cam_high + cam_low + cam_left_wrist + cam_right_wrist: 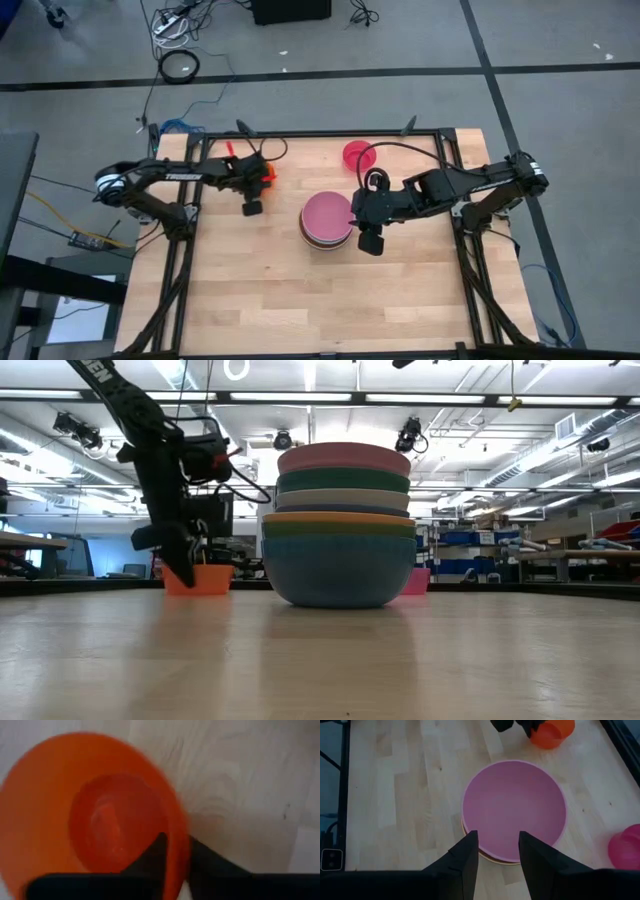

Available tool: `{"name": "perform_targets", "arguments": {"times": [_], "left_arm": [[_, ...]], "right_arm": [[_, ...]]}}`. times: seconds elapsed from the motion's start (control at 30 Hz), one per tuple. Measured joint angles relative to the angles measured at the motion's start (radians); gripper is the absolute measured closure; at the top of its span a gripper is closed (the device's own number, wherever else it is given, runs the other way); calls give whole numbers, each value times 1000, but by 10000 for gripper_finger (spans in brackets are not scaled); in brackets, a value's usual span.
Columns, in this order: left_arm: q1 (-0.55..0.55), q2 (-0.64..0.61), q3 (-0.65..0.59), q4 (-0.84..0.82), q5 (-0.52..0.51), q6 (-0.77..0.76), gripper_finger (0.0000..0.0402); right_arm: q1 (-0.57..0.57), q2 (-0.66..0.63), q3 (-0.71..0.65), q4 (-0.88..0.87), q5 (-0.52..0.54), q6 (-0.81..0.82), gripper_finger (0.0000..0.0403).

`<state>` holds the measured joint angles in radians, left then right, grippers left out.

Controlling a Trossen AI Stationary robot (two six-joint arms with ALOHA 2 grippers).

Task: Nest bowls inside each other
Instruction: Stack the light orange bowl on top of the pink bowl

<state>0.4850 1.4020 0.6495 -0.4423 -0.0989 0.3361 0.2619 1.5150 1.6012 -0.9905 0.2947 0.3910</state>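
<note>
Two dark fingers of the left gripper [175,857] straddle the rim of the small orange-red bowl [95,815], one inside the wall and one outside, closed most of the way onto it. In the left wrist view the fingers look pressed against the rim, though whether the grip is firm cannot be told. That bowl [265,176] sits on the wooden table [250,300] near its far left part, and in the low view it rests flat on the wood [198,579] with the left gripper [185,565] reaching down into it.

Out toward the middle of the table stands the stack of nested bowls [326,221], pink on top. From the side the stack [340,525] shows a blue bowl at the bottom, then green, orange, a pale one, dark green and pink.

The right gripper [497,852] hovers just beside and above the stack, at its right edge, its fingers parted and holding nothing; the pink bowl [514,807] lies beyond them.

The small magenta-red bowl [359,155] sits apart, behind the stack toward the far edge, just beside the right arm.
</note>
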Motion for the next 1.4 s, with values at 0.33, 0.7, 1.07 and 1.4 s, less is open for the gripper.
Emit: {"name": "perform_targets", "arguments": {"times": [0.33, 0.7, 1.07, 1.4], "left_arm": [[-20, -4, 25, 42, 14, -21, 396], [-134, -138, 234, -128, -89, -29, 398], [-311, -218, 465, -94, 100, -78, 398], [-445, -106, 467, -30, 124, -148, 399]], "right_arm": [[-13, 0, 0, -151, 174, 48, 275], [-236, 1, -29, -256, 187, 102, 286], [-432, -26, -92, -92, 29, -27, 292], [-593, -26, -155, 7, -143, -127, 303]]}}
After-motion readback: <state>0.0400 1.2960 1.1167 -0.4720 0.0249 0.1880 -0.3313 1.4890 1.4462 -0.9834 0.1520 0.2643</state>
